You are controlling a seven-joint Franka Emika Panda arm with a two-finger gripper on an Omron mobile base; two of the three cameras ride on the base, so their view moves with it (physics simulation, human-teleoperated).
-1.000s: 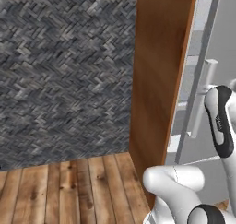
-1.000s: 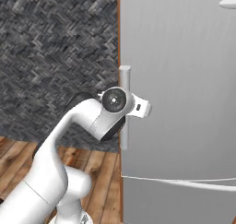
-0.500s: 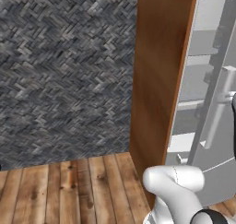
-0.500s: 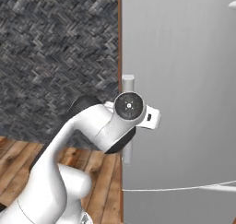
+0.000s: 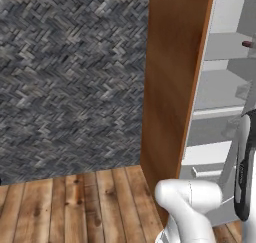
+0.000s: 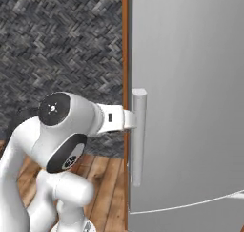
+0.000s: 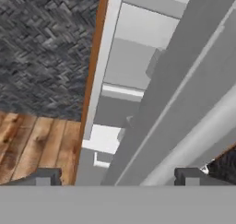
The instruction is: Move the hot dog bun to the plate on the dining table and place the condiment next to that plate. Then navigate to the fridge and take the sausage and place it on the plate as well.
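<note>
I judged the fridge step only started: the fridge door [image 6: 186, 107] stood partly open, my gripper [image 7: 117, 174] was spread wide near its handle [image 6: 138, 135], holding nothing, and the sausage [image 5: 247, 44] lay on an upper shelf.

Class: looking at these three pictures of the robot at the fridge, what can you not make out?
- Small reddish object on a fridge shelf, left base view: cut by the edge, too small to identify.
- Fridge interior, right base view: hidden behind the grey fridge door.
- Lower shelves, hand view: blocked by the door's edge.
</note>
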